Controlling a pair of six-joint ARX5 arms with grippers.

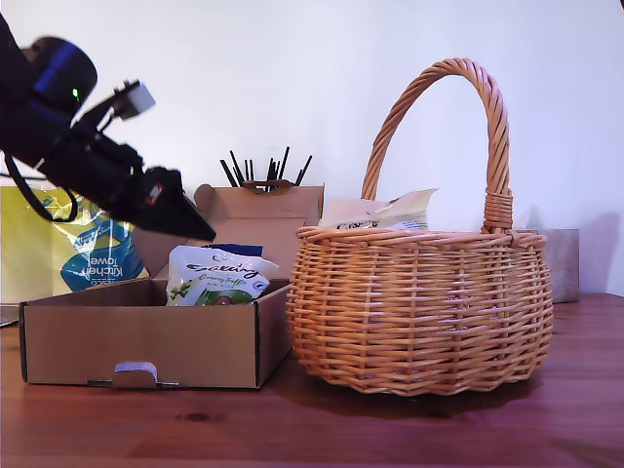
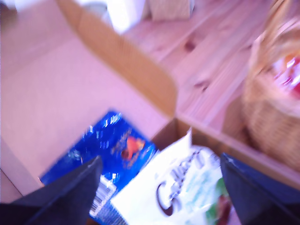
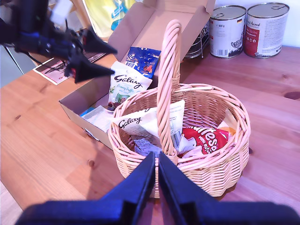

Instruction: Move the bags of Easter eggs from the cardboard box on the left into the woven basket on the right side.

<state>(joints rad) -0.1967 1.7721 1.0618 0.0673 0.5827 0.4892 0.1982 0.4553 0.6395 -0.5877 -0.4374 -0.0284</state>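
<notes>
My first claw (image 1: 200,231) gapes, angled down over the cardboard box (image 1: 146,341)

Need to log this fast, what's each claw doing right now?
My first gripper: open, empty, above the white bag in the box.
My second gripper: shut, empty, near the basket.

Basket handle (image 3: 168,84) (arched) — open either side
</notes>
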